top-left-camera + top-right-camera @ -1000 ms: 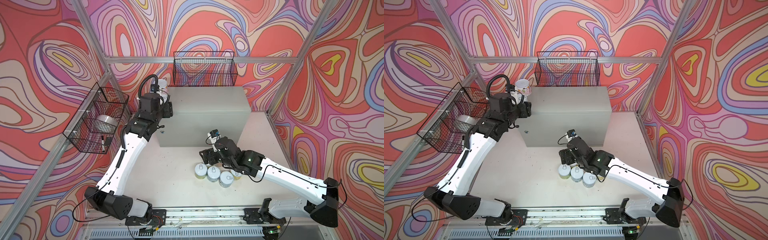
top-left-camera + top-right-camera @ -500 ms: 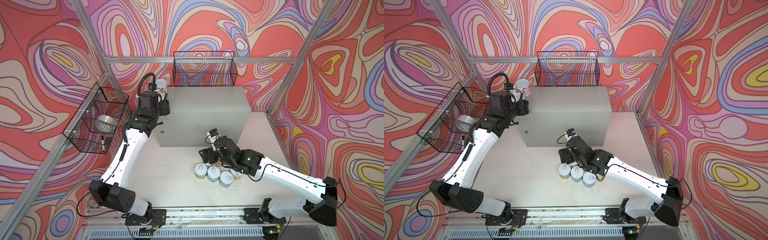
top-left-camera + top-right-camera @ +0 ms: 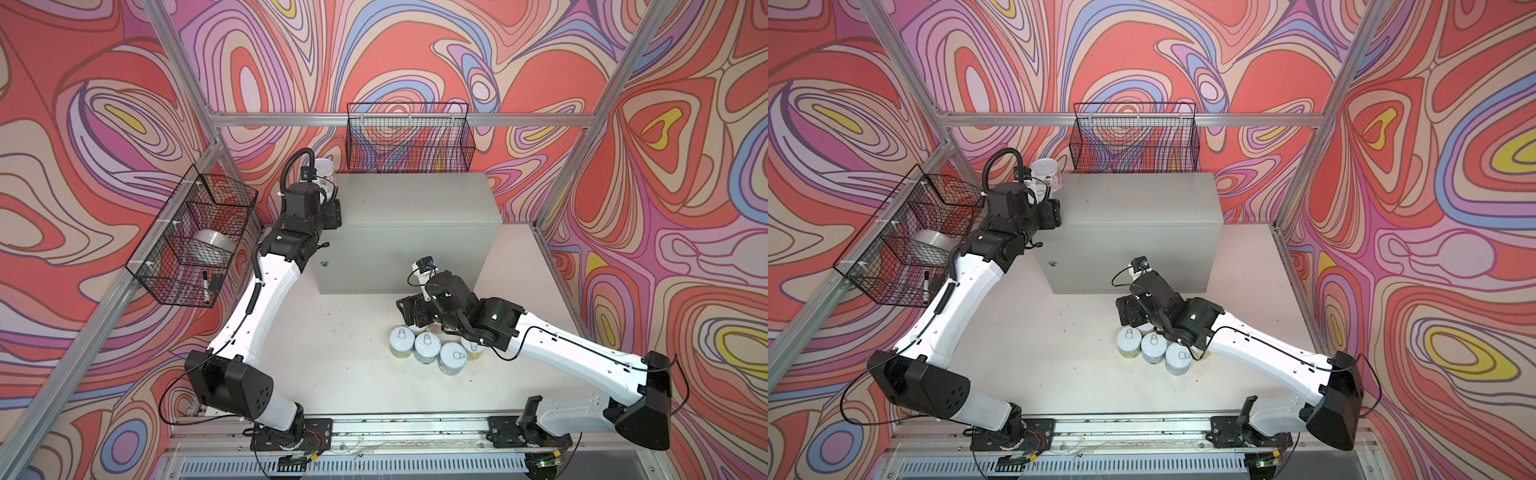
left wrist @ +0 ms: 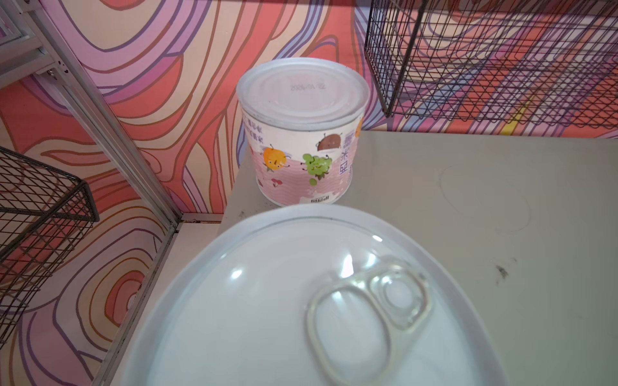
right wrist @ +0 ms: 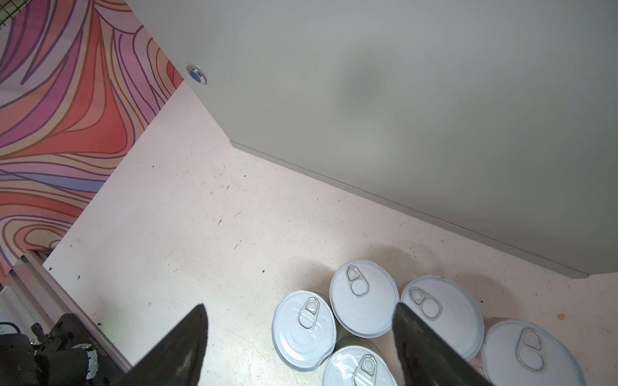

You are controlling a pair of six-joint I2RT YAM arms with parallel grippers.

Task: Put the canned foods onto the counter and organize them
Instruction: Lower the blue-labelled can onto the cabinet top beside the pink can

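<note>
A short silvery-lidded can (image 4: 301, 300) is held at the left rear corner of the light-grey metal cabinet (image 3: 415, 208).
It is best lowered upright beside the pink-labelled can (image 4: 302, 133), unknocked, and released once seated; the left tool (image 3: 328, 201) is judged clamped on it; the right tool (image 5: 299, 310) is spread wide, empty, above silver-lidded cans (image 3: 426, 345) clustered on the white tabletop (image 3: 332, 340).

One can (image 4: 302, 133) stands on the counter's (image 3: 415, 203) back-left corner; other cans (image 3: 426, 347) cluster before it.
</note>
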